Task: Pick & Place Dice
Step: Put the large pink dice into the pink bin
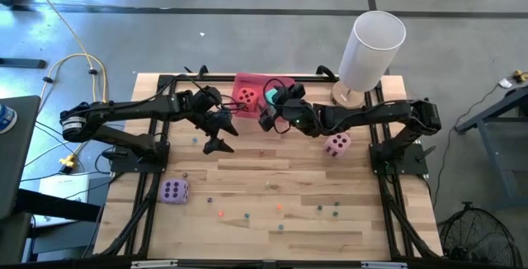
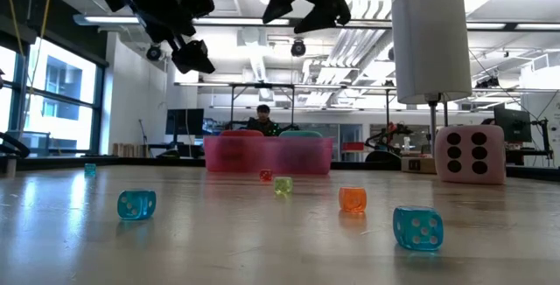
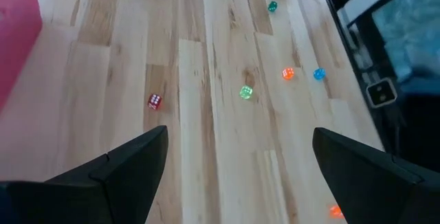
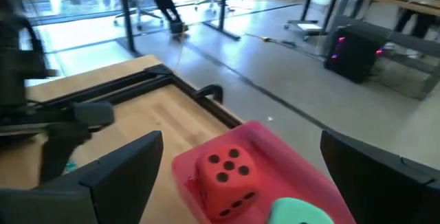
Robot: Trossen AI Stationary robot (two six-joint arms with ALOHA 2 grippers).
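A red die (image 4: 227, 176) and a teal die (image 4: 297, 214) lie inside the pink tray (image 1: 250, 80) at the table's far middle. My right gripper (image 4: 240, 136) hovers open above the tray's right part, fingers apart, nothing between them. The pink die (image 1: 337, 144) rests on the table under the right arm, and the purple die (image 1: 174, 191) sits near the left front. My left gripper (image 3: 240, 131) hangs open over bare wood just in front of the tray's left end. Several tiny dice (image 3: 245, 93) are scattered across the table's middle and front.
A tall white cylinder (image 1: 371, 50) on a wooden foot stands at the far right corner. Black frame rails (image 1: 388, 195) run along the table's sides. In the low view a person (image 2: 262, 117) sits in the room beyond the tray.
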